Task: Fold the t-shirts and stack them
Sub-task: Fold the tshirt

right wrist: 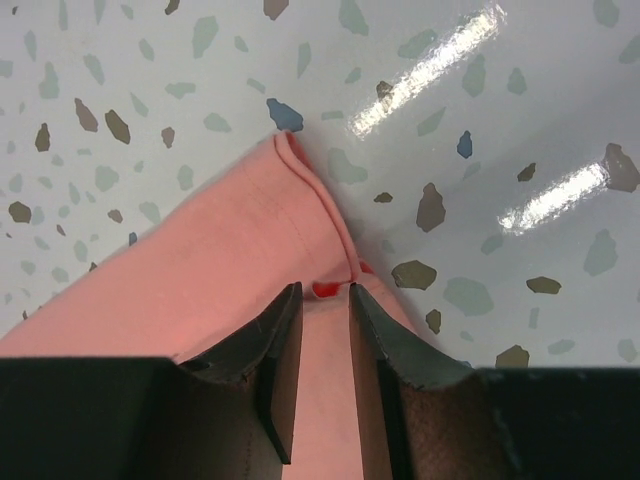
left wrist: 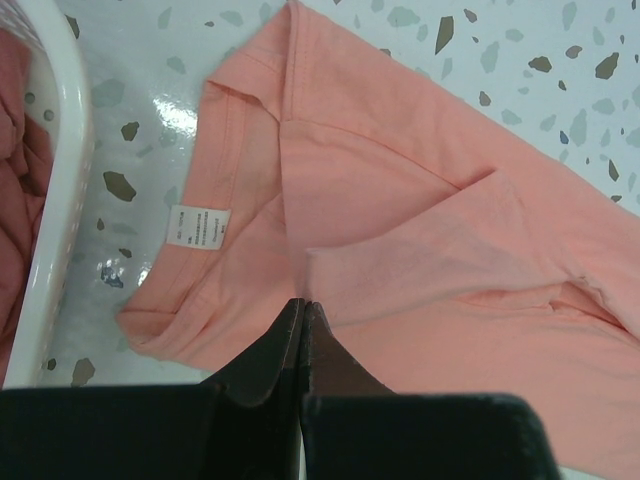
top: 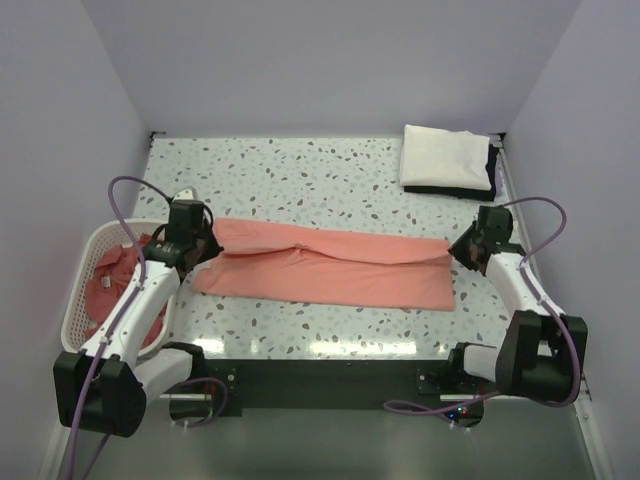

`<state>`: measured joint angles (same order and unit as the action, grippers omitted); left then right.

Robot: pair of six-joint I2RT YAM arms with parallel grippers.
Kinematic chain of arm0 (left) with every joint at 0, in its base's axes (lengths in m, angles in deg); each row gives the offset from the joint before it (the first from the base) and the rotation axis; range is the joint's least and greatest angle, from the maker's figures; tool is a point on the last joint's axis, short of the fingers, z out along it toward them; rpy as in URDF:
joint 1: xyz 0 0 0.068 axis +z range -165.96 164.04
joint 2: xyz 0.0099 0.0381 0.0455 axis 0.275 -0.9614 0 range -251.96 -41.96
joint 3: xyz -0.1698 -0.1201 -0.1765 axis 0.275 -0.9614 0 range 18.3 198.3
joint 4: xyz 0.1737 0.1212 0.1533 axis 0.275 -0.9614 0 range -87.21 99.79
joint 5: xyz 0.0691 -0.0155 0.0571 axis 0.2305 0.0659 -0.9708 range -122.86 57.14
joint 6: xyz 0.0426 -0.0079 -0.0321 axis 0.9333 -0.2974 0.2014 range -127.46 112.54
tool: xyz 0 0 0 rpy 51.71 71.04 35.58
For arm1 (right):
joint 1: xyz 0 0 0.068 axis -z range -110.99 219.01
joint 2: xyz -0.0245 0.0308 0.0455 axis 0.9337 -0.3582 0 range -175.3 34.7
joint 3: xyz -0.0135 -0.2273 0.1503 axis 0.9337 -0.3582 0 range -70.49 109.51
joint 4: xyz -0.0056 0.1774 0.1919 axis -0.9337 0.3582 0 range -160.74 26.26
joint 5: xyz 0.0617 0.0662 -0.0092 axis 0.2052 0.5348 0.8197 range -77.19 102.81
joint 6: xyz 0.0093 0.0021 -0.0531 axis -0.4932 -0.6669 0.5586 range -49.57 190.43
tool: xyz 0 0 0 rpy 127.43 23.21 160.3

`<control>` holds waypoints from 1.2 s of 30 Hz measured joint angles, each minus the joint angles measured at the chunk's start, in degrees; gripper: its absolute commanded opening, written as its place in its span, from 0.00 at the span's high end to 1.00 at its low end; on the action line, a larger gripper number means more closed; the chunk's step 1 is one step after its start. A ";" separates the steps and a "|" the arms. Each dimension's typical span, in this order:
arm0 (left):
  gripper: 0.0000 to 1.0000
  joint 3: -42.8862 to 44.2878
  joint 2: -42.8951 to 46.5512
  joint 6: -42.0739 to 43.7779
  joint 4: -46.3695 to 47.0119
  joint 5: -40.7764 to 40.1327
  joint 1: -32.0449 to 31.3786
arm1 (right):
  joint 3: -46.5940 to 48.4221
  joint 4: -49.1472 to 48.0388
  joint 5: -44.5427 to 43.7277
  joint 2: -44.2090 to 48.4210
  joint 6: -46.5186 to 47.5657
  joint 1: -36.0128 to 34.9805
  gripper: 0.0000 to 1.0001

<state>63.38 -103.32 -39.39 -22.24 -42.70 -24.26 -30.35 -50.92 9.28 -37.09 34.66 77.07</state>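
A salmon-pink t-shirt [top: 330, 265] lies across the table in a long folded band. In the left wrist view its collar end [left wrist: 420, 200] shows the white neck label [left wrist: 198, 225] and a folded-in sleeve. My left gripper [top: 207, 250] is at this left end, and its jaws [left wrist: 303, 305] are shut, pinching the cloth at a fold line. My right gripper [top: 460, 250] is at the right end. Its jaws [right wrist: 325, 290] stand a little apart, astride the hem corner of the shirt [right wrist: 200, 270], which lies flat. More pink shirts [top: 110, 285] lie in the basket.
A white lattice basket [top: 85, 265] stands at the left table edge, close to my left arm; its rim shows in the left wrist view [left wrist: 60, 150]. A folded white and dark stack [top: 445, 158] lies at the back right. Walls enclose three sides.
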 measured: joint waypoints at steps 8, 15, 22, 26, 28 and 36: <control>1.00 -0.70 0.09 -0.02 -0.02 0.72 0.00 | 0.00 0.37 0.66 5.77 0.57 0.00 0.69; 1.00 -1.81 0.11 -0.33 -0.20 1.99 0.00 | -0.76 -0.92 2.95 6.73 -0.37 -4.24 0.70; 1.00 -2.67 0.11 -1.57 0.28 3.32 0.04 | -6.82 -5.03 6.43 0.81 -3.74 -7.52 0.71; 1.00 -4.90 0.11 -3.61 0.46 4.13 0.04 | -9.55 -6.43 8.70 -1.81 -5.25 -7.50 0.72; 1.00 -6.23 0.22 -5.18 0.57 4.37 0.04 | -9.66 -7.37 9.01 -1.75 -5.53 -7.45 0.72; 0.58 -11.89 2.05 -13.49 -0.17 4.17 0.04 | -9.97 -6.91 9.01 0.39 -5.29 -7.45 0.72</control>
<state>51.49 -101.27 -52.87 -22.42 -38.53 -24.21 -40.31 -57.83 18.28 -36.70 29.37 69.61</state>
